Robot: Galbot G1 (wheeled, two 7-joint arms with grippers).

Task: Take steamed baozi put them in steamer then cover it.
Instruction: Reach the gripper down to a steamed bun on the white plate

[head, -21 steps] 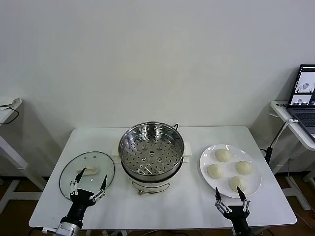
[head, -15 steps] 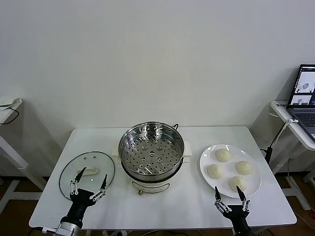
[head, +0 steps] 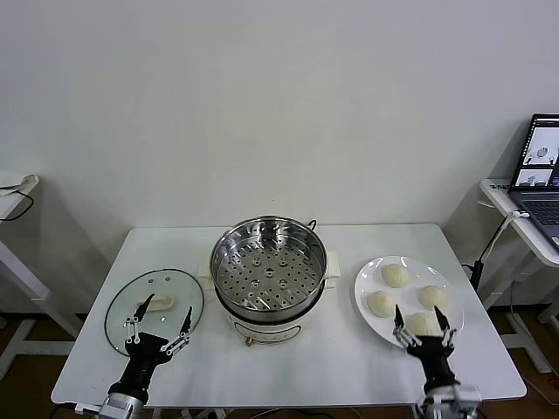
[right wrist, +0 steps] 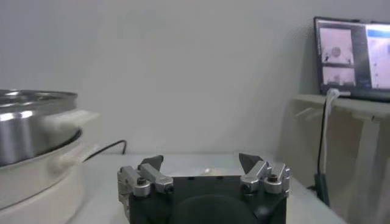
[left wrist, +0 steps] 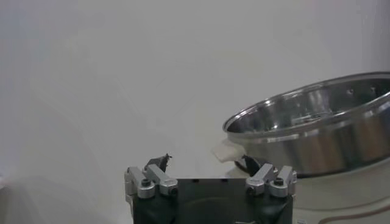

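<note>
Steel gleams from the steamer (head: 269, 266) at mid-table, its perforated tray bare, while four baozi (head: 396, 275) sit on a white plate (head: 367, 314). The right gripper (head: 423, 320) is moving with fingers spread wide, well above the height of the buns, not touching them. The left gripper (head: 158, 322), fingers likewise splayed and holding nothing, waits at the near edge of the cover (head: 154, 307), which lies flat just ahead of its fingertips.

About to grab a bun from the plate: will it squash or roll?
Probably soft: the steamed baozi look like smooth, puffy dough, so squeeze lightly. Domed tops with flat-looking bottoms suggest little rolling. The white plate looks glossy, so a nudged bun may slide.
</note>
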